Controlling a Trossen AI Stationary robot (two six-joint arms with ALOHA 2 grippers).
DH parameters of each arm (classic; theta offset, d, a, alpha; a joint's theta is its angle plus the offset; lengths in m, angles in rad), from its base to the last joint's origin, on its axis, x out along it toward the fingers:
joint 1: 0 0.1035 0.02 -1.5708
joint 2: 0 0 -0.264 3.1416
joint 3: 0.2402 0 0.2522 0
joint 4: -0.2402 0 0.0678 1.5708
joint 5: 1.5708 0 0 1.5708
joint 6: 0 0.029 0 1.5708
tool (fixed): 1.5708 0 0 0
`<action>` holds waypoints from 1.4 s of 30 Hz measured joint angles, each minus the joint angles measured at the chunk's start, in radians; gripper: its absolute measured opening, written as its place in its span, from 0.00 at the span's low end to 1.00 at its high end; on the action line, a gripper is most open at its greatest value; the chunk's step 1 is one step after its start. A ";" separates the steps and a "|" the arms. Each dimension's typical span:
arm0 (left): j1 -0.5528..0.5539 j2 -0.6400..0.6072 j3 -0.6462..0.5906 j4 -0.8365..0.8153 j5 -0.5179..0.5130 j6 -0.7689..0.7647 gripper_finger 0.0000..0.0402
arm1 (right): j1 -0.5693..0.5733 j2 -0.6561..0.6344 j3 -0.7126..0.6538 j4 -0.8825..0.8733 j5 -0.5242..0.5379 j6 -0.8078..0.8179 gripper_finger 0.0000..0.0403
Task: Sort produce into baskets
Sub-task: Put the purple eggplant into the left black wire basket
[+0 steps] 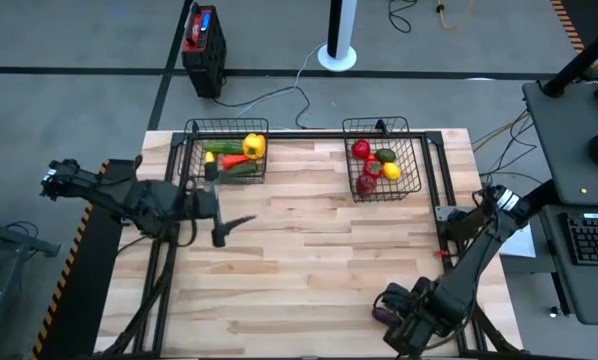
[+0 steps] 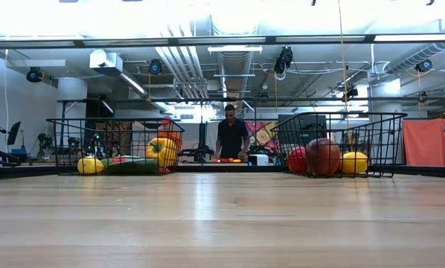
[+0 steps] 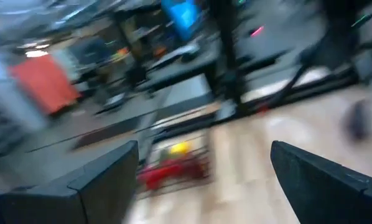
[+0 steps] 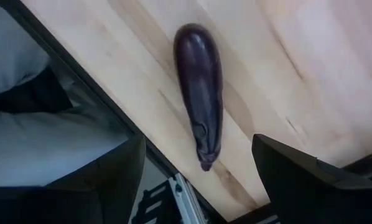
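Right gripper [image 4: 198, 180] hangs partly open over the purple eggplant [image 4: 200, 87] lying at the worktop [image 1: 319, 260] edge, holding nothing. Left gripper [image 1: 219, 215] is open and empty beside the left basket [image 1: 224, 150]; the other basket [image 1: 384, 160] holds fruit.

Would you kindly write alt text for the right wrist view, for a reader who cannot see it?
A glossy dark purple eggplant lies on the pale wooden table near its edge, with the right gripper open above it, one dark finger showing on each side. Grey floor shows beyond the table edge.
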 joint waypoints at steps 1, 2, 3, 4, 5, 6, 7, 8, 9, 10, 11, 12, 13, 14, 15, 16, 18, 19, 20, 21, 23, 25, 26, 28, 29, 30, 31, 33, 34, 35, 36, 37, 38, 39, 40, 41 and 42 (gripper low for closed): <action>0.000 -0.010 -0.020 0.018 0.037 -0.027 0.86 | 0.003 0.011 0.000 0.010 -0.003 0.000 0.71; -0.001 -0.017 -0.040 0.034 0.065 -0.051 0.86 | 0.004 0.025 -0.001 0.029 -0.006 -0.002 0.71; -0.002 -0.020 -0.063 0.057 0.075 -0.074 0.86 | 0.005 0.039 -0.001 0.054 -0.007 -0.004 0.71; -0.004 -0.023 -0.087 0.081 0.075 -0.092 0.86 | 0.007 0.053 -0.001 0.075 -0.013 -0.010 0.71; -0.005 -0.025 -0.110 0.100 0.074 -0.104 0.86 | 0.007 0.069 0.000 0.092 -0.020 -0.015 0.71; -0.005 -0.025 -0.130 0.124 0.072 -0.113 0.86 | 0.007 0.085 0.002 0.100 -0.023 -0.019 0.71; -0.005 -0.025 -0.146 0.156 0.071 -0.115 0.86 | 0.007 0.101 0.003 0.100 -0.023 -0.018 0.71; -0.005 -0.023 -0.162 0.192 0.071 -0.115 0.86 | 0.007 0.117 0.003 0.098 -0.024 -0.012 0.71; -0.005 -0.021 -0.175 0.219 0.071 -0.113 0.86 | 0.007 0.133 0.003 0.097 -0.024 -0.009 0.71; -0.005 -0.018 -0.182 0.236 0.071 -0.108 0.86 | 0.007 0.151 0.003 0.098 -0.024 -0.009 0.71; -0.005 -0.012 -0.187 0.249 0.071 -0.105 0.86 | 0.007 0.168 0.003 0.097 -0.028 -0.010 0.71; -0.005 -0.009 -0.187 0.251 0.071 -0.100 0.86 | 0.007 0.186 0.003 0.094 -0.031 -0.011 0.71; -0.005 -0.008 -0.187 0.254 0.071 -0.095 0.86 | 0.007 0.200 0.003 0.091 -0.031 -0.016 0.71; -0.005 -0.006 -0.185 0.258 0.071 -0.094 0.86 | 0.007 0.212 0.003 0.088 -0.032 -0.018 0.71; -0.005 -0.004 -0.181 0.258 0.070 -0.093 0.86 | 0.007 0.221 0.003 0.088 -0.032 -0.024 0.71; -0.005 -0.001 -0.176 0.258 0.070 -0.093 0.86 | 0.007 0.229 0.003 0.089 -0.032 -0.027 0.71; -0.005 0.003 -0.173 0.259 0.070 -0.093 0.86 | 0.007 0.239 -0.001 0.089 -0.031 -0.028 0.71; -0.005 0.005 -0.171 0.259 0.070 -0.091 0.86 | 0.007 0.246 -0.002 0.087 -0.031 -0.027 0.71; -0.005 0.007 -0.170 0.260 0.070 -0.091 0.86 | 0.005 0.251 -0.003 0.088 -0.028 -0.029 0.71; -0.005 0.009 -0.170 0.258 0.069 -0.091 0.86 | 0.005 0.257 -0.005 0.088 -0.021 -0.031 0.71; -0.005 0.015 -0.170 0.258 0.068 -0.091 0.86 | 0.004 0.272 -0.006 0.087 -0.015 -0.036 0.70; -0.005 0.022 -0.170 0.258 0.068 -0.091 0.86 | -0.002 0.293 -0.007 0.088 -0.015 -0.053 0.68; -0.005 0.023 -0.170 0.257 0.065 -0.091 0.86 | -0.005 0.303 -0.007 0.089 -0.015 -0.063 0.66; -0.005 0.023 -0.170 0.258 0.048 -0.091 0.86 | -0.011 0.322 -0.008 0.090 -0.016 -0.086 0.61; -0.005 0.022 -0.170 0.257 0.040 -0.091 0.86 | -0.012 0.329 -0.008 0.091 -0.019 -0.101 0.58; -0.005 0.022 -0.170 0.257 0.034 -0.091 0.86 | -0.014 0.331 -0.008 0.092 -0.022 -0.110 0.55; -0.005 0.022 -0.170 0.257 0.033 -0.091 0.86 | -0.017 0.334 -0.008 0.093 -0.022 -0.119 0.51; -0.005 0.022 -0.170 0.256 0.033 -0.091 0.86 | -0.022 0.335 -0.008 0.093 -0.022 -0.136 0.44; -0.005 0.022 -0.170 0.254 0.034 -0.088 0.86 | -0.023 0.335 -0.008 0.093 -0.017 -0.144 0.41; -0.005 0.023 -0.170 0.253 0.034 -0.087 0.86 | -0.024 0.335 -0.008 0.093 -0.007 -0.152 0.39; -0.005 0.026 -0.170 0.253 0.034 -0.088 0.86 | -0.027 0.335 -0.008 0.093 0.007 -0.158 0.39; -0.005 0.031 -0.171 0.252 0.035 -0.093 0.86 | -0.030 0.334 -0.008 0.094 0.021 -0.164 0.39; -0.005 0.039 -0.172 0.252 0.041 -0.100 0.86 | -0.033 0.331 -0.008 0.094 0.040 -0.177 0.39; -0.005 0.049 -0.174 0.253 0.048 -0.111 0.86 | -0.037 0.329 -0.008 0.099 0.064 -0.192 0.39; -0.006 0.060 -0.176 0.252 0.049 -0.123 0.86 | -0.044 0.324 -0.008 0.107 0.087 -0.213 0.39; -0.006 0.074 -0.178 0.250 0.050 -0.134 0.86 | -0.049 0.321 -0.008 0.113 0.111 -0.229 0.39; -0.006 0.090 -0.179 0.250 0.051 -0.148 0.86 | -0.058 0.319 -0.007 0.121 0.136 -0.246 0.39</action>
